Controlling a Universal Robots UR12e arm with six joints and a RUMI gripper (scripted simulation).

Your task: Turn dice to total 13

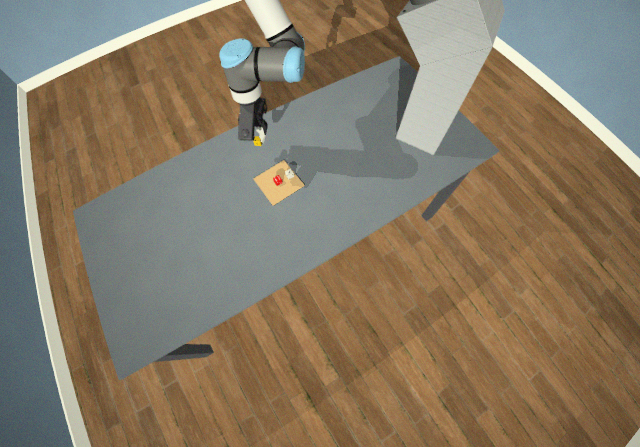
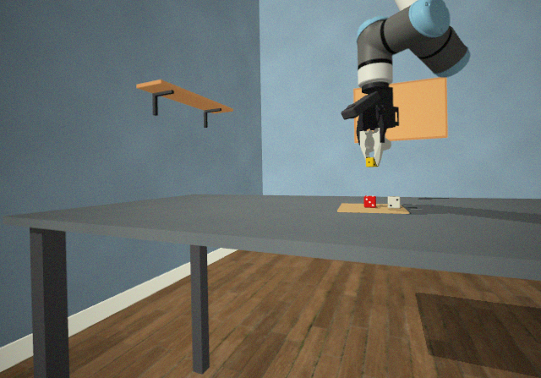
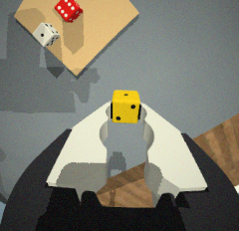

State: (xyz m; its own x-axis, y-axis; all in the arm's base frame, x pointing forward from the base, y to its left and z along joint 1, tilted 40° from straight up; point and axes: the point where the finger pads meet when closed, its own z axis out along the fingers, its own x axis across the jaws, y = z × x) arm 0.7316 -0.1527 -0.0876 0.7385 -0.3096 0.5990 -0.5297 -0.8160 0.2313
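My gripper (image 1: 258,138) (image 2: 371,161) (image 3: 124,104) is shut on the yellow die (image 1: 257,141) (image 2: 369,161) (image 3: 125,107). It holds the die in the air, beside the mat and well above the table. In the wrist view the die's larger visible face has two pips and its far face one. The tan mat (image 1: 273,195) (image 2: 347,208) (image 3: 107,22) bears a red die (image 1: 277,179) (image 2: 369,201) (image 3: 67,8) and a white die (image 1: 289,173) (image 2: 393,202) (image 3: 46,35), set apart. The red die's upper face shows several pips; the white die's top number is hard to read.
The grey table (image 1: 196,235) (image 2: 262,221) surrounds the mat. A pale column (image 1: 449,80) reaches over the table to the right in the top view. A wooden shelf (image 2: 183,96) and an orange board (image 2: 421,107) are on the walls. The arm's shadow falls across part of the mat.
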